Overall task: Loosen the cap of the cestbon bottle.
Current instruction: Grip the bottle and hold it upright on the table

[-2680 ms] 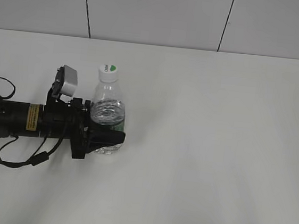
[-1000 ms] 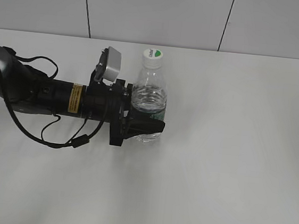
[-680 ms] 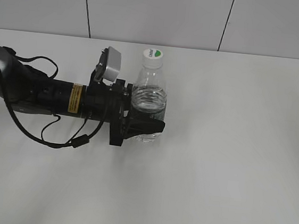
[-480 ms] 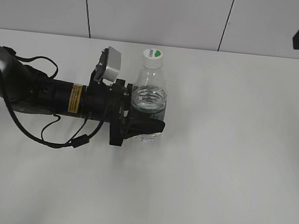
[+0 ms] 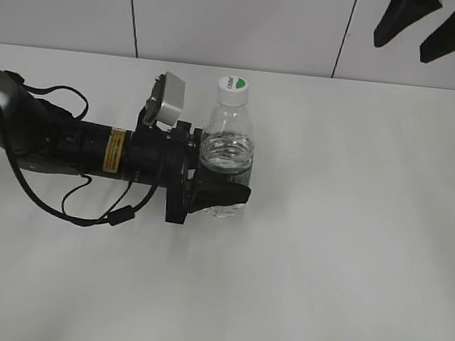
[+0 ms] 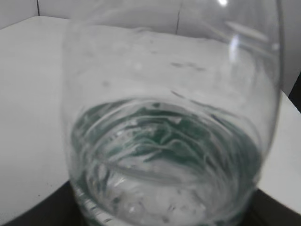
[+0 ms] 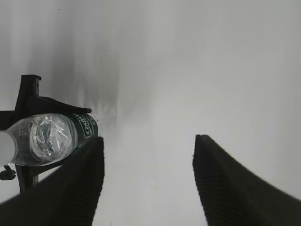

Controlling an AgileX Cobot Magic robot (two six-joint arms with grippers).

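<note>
Where listed from left to right across the exterior view:

Left arm: lying low and level over the white worktop (image 5: 347, 273), reaching in from the left edge. Left tool (image 5: 219, 192): closed round the lower body of the cestbon bottle (image 5: 227, 158) at the green label band, jaws spread to the bottle's width; glass-clear wall filling the left wrist view (image 6: 169, 141).

Cestbon bottle: left of centre over the worktop, upright, long axis vertical, neck and cap (image 5: 233, 89) pointing up, base lifted just clear of the surface. Cap: white with green patch, free and untouched above the left tool.

Right tool (image 5: 426, 24): high at the upper right, well apart from the bottle, jaws standing wide, holding nothing; same shown in its own wrist view (image 7: 148, 183), bottle (image 7: 51, 139) off to the lower left.

Governing relation: cap lying down and to the left of the right tool; right arm the only free one, judged to take the cap from above, along the bottle's vertical axis.
</note>
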